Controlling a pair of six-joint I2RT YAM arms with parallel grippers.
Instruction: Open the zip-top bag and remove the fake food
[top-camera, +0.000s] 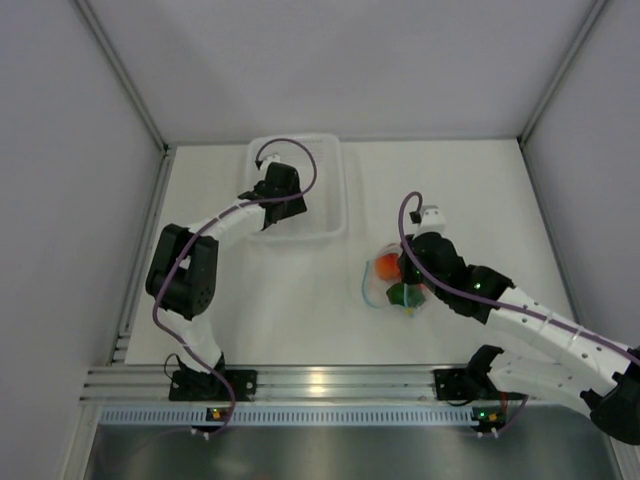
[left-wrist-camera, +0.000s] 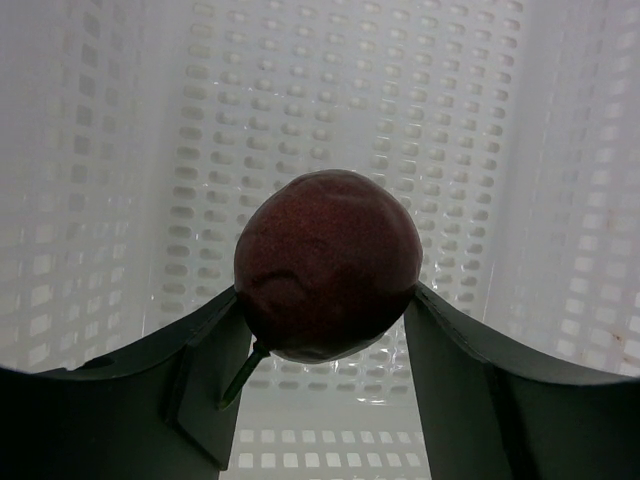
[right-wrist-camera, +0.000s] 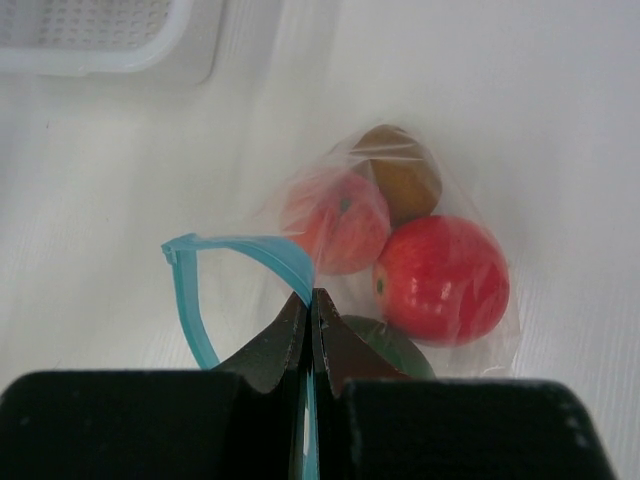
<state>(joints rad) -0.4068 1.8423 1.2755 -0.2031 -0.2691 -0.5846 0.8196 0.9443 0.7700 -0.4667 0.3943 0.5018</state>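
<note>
My left gripper (top-camera: 283, 203) is over the white tub (top-camera: 330, 185), opening to release the dark maroon fruit (left-wrist-camera: 328, 263), which is between both fingers above the tub's perforated floor (left-wrist-camera: 330, 120). My right gripper (right-wrist-camera: 311, 297) is shut on the teal-blue zip strip (right-wrist-camera: 190, 300) of the clear zip-top bag (right-wrist-camera: 480, 225), whose mouth gapes open. Inside the bag lie a red fruit (right-wrist-camera: 442, 279), an orange fruit (right-wrist-camera: 337, 221), a brownish fruit (right-wrist-camera: 403, 171) and a green fruit (right-wrist-camera: 390, 344), partly hidden by my fingers. In the top view the bag (top-camera: 380, 285) lies mid-table under my right gripper (top-camera: 410, 278).
The white tub's corner (right-wrist-camera: 100, 35) shows at the upper left of the right wrist view. Grey walls enclose the table on three sides (top-camera: 60, 200). An aluminium rail (top-camera: 320, 383) runs along the near edge.
</note>
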